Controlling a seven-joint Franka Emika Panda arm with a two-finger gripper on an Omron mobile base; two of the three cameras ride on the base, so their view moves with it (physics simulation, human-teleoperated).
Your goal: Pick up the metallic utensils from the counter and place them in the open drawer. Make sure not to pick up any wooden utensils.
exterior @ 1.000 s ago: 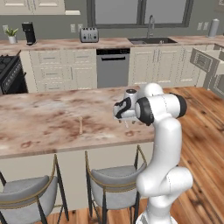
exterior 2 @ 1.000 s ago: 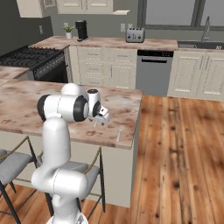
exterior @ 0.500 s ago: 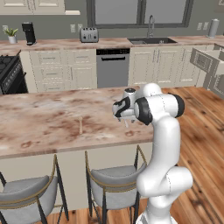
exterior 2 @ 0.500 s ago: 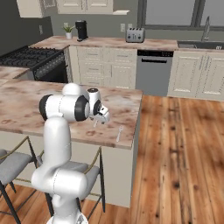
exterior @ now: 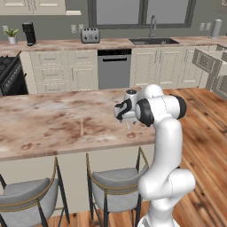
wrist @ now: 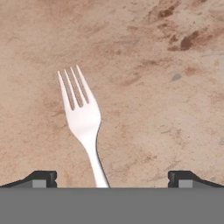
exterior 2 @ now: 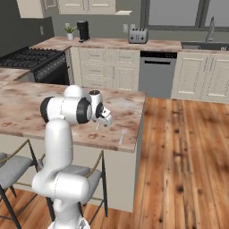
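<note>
My pincer hangs spread wide above the silver fork, which lies flat on the marbled counter near its right end. I should centre both tips across the fork's narrow handle, descend squarely, then pinch. No brands or writing are legible

I'm seeing two bar stools tucked in below the gripper, their grey seats on thin metal legs. Far beyond the gripper, against the back wall, a toaster is sitting beside a black coffee maker and a small potted plant. A dishwasher is facing me there, with a sink faucet further right and a black stove off left.
</note>
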